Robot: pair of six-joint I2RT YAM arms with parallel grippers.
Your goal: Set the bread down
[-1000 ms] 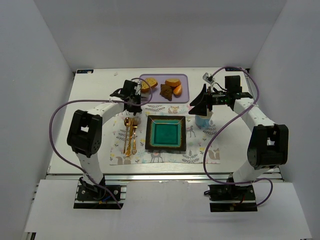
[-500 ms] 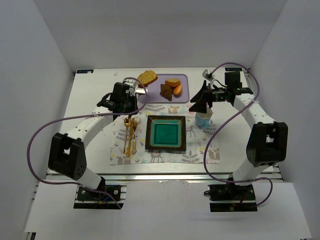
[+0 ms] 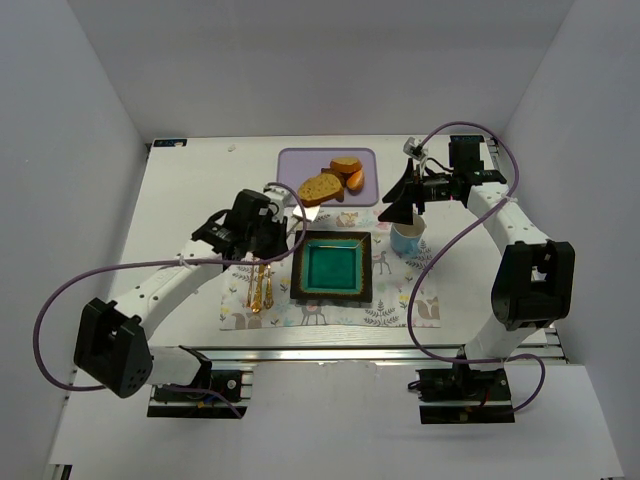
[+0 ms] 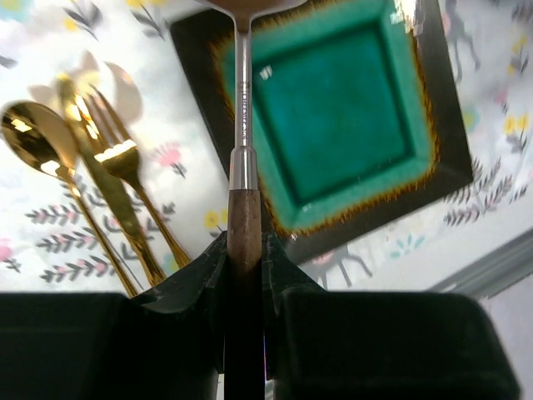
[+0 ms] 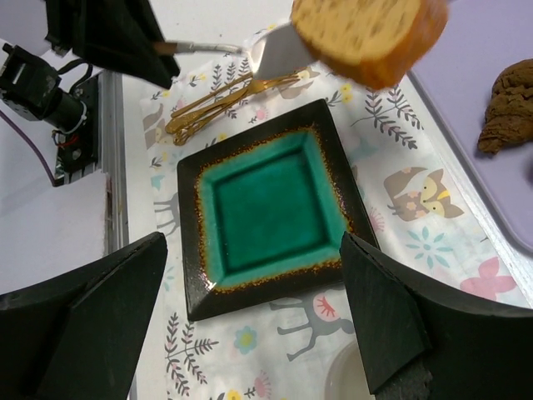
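Beyond the far edge of the teal plate [image 3: 332,268], a lilac tray [image 3: 295,160] holds one dark brown chunk [image 5: 502,104] and two orange pieces [image 3: 347,165]. A pale blue cup [image 3: 405,240] stands just right of the plate; its inside cannot be made out. The one bread [image 5: 366,33] slice rides on the blade of a spatula [image 4: 244,108], raised near the plate's far edge. The left gripper [image 4: 246,250] is clamped on the spatula's wooden handle. The right gripper [image 3: 400,203] hangs released, jaws spread wide, above the cup. Left of the plate, the left wrist view separates three gold pieces that the top view merges: spoon [image 4: 29,133], knife [image 4: 100,179] and fork [image 4: 117,154]. All of them lie on the patterned placemat [image 3: 390,300]. The top view and the right wrist view show the bread's speckled crumb.
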